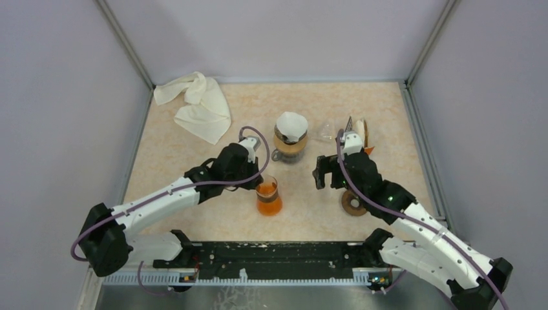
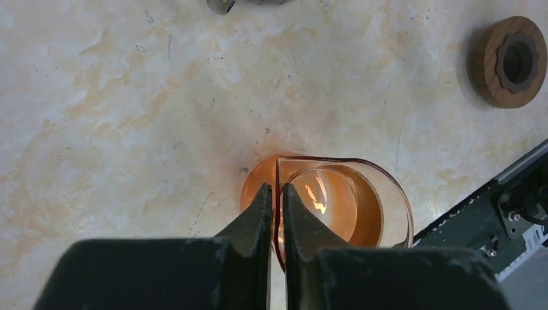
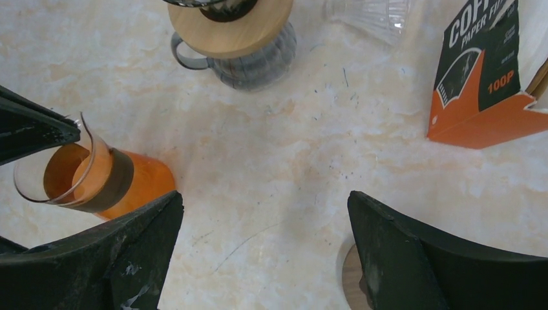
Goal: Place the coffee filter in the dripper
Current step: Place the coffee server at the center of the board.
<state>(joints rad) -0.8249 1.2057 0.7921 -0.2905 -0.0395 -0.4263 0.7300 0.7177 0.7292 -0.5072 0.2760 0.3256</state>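
Marbled beige tabletop (image 1: 161, 161) lies under me. My left claw (image 2: 276, 192) is pinched nearly shut on the rim of the orange glass beaker (image 2: 342, 206). My right claw (image 3: 263, 200) gapes wide, holding nothing. Beyond both, well apart from either, the white coffee filter (image 1: 291, 124) sits in the dripper (image 1: 288, 148).

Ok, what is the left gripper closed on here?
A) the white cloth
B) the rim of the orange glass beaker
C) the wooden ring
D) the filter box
B: in the left wrist view the left gripper pinches the rim of the orange glass beaker, with one finger inside the glass and the other outside.
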